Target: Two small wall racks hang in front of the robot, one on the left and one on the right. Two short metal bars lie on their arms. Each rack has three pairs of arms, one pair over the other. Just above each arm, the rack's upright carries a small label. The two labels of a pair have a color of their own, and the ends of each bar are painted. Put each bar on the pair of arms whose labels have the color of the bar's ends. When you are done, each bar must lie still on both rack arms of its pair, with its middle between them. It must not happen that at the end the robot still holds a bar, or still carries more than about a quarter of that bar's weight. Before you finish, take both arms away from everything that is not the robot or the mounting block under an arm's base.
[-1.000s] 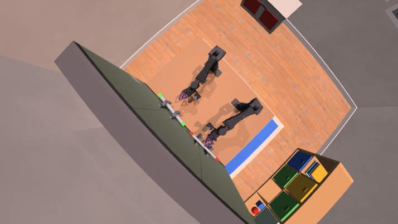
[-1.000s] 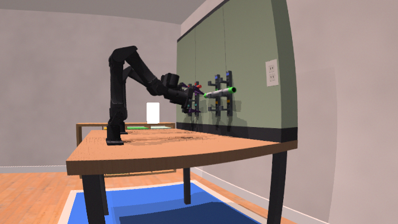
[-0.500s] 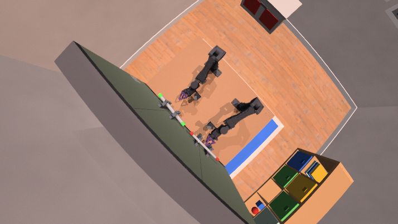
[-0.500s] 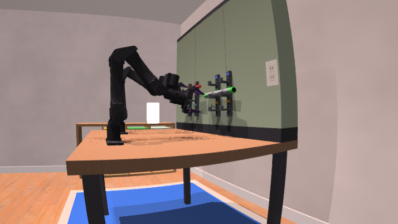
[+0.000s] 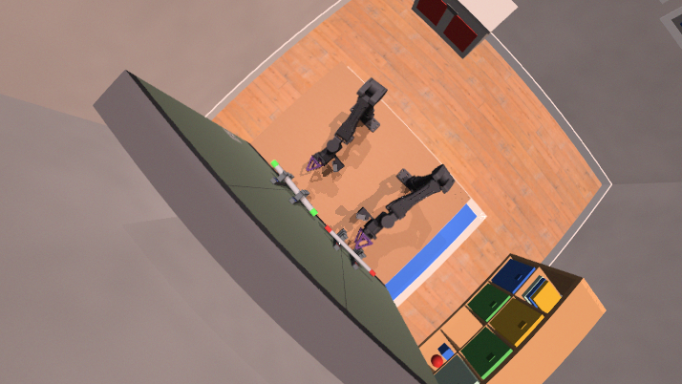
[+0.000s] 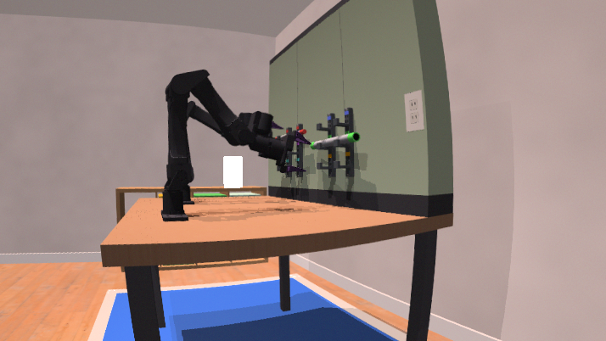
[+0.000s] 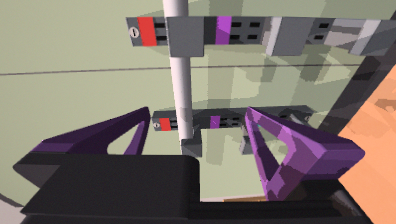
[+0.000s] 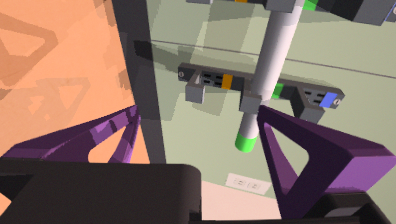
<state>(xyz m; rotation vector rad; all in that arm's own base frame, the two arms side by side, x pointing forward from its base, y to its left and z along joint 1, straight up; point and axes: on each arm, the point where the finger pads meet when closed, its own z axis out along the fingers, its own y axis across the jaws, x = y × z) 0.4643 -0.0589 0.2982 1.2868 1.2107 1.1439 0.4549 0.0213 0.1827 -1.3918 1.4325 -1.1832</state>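
l claw (image 5: 364, 245) (image 6: 280, 126) (image 7: 198, 109): spread, nothing pinched. just ahead, red-ended bar (image 5: 351, 250) (image 6: 302, 131) (image 7: 180, 85) on top arms, under red labels (image 6: 299, 125) (image 7: 147, 31): colors match, looks centered.
r claw (image 5: 313, 169) (image 6: 307, 157) (image 8: 198, 108): spread too, empty. beyond, green-ended bar (image 5: 294, 187) (image 6: 332, 141) (image 8: 274, 55) on mid arms, under green labels (image 6: 329, 136) (image 8: 278, 90); match, prob. balanced. racks seem to carry both; next prob. back off w/o bumping.
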